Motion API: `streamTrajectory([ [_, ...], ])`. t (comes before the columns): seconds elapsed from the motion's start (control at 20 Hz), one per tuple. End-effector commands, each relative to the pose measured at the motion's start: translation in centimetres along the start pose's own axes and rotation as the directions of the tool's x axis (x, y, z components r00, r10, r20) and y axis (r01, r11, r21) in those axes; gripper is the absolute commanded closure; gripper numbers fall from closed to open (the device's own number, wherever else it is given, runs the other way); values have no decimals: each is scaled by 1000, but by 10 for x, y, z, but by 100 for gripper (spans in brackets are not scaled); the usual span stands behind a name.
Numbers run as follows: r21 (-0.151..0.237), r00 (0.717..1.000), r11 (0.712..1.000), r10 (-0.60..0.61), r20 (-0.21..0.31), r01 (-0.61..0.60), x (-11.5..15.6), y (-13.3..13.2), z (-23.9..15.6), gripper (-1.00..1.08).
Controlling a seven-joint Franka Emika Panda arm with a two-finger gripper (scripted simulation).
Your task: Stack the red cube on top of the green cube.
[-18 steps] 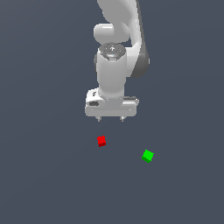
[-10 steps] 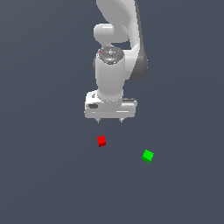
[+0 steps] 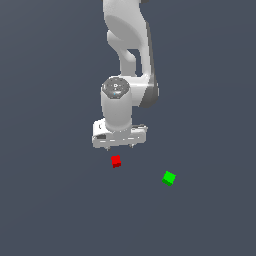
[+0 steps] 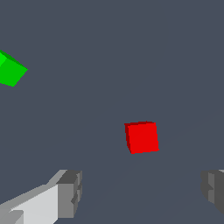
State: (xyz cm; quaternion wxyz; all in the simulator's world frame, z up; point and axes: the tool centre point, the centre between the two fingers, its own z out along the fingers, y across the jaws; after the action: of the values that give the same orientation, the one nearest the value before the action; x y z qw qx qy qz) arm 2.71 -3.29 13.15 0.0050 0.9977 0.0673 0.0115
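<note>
The red cube [image 3: 116,161] [image 4: 141,137] lies on the dark grey floor. My white gripper [image 3: 120,146] hangs just above it, a little behind, and is open: in the wrist view its two fingertips [image 4: 70,194] stand far apart with the red cube beyond the gap, untouched. The green cube [image 3: 169,178] [image 4: 10,70] rests on the floor apart from the red one, toward the exterior view's right and slightly nearer the camera. Nothing is held.
A plain dark grey floor [image 3: 60,210] spreads all around. The white arm [image 3: 127,45] rises behind the gripper to the top of the exterior view.
The gripper has come down toward the red cube and shifted slightly toward the exterior view's left. Both cubes stay where they were.
</note>
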Motion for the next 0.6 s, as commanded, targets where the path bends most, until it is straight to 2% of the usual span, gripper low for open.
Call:
streamTrajectory([
  [0.0, 5, 999, 999, -33, 6, 33, 2, 8, 19, -92],
  [0.25, 11, 997, 997, -81, 15, 81, 6, 19, 46, -92],
  [0.55, 14, 994, 994, -108, 20, 108, 9, 25, 61, -92],
])
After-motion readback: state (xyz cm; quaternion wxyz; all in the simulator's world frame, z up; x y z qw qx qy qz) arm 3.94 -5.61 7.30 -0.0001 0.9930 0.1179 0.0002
